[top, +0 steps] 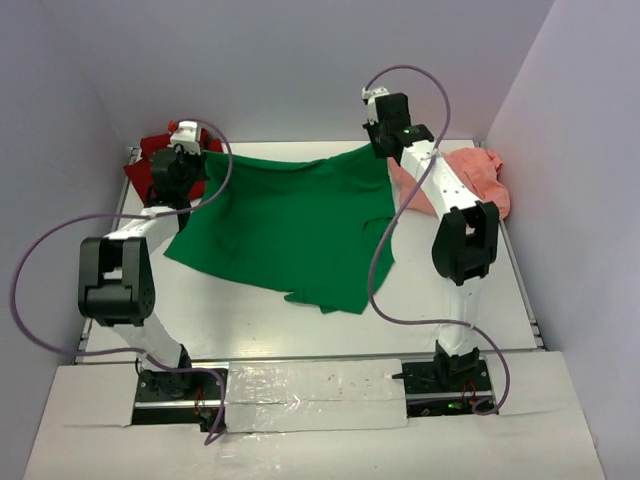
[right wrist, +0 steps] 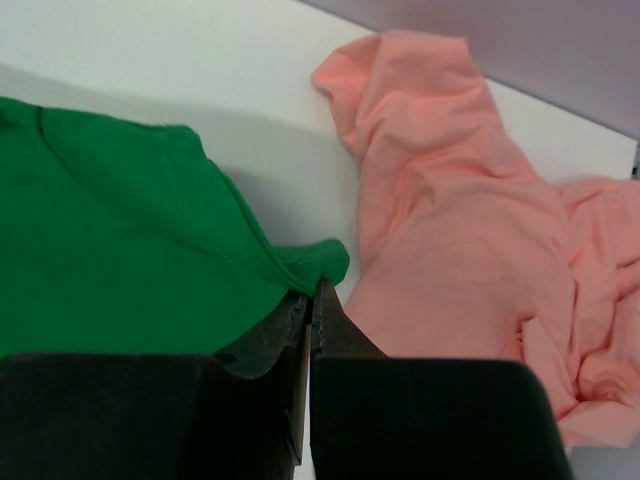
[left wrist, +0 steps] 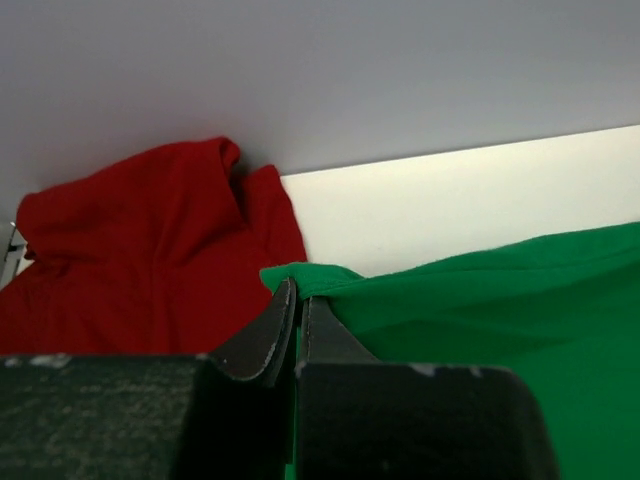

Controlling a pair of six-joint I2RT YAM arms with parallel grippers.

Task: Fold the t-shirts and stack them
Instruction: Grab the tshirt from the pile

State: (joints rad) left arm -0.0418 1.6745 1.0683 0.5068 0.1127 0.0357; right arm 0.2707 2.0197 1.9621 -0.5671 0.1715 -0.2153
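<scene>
Three shirts: a crumpled red shirt (top: 150,160) left of the green shirt (top: 290,225), which hangs stretched between the raised grippers, and a rumpled pink shirt (top: 480,178) right of it. Only the wrist views show the left gripper (left wrist: 297,296) and right gripper (right wrist: 313,292) each pinched tight on a green corner.

Seen from above, the left arm (top: 175,170) hides much of the red t-shirt (top: 140,172) and the right arm (top: 435,178) covers part of the pink t-shirt (top: 482,175).
</scene>
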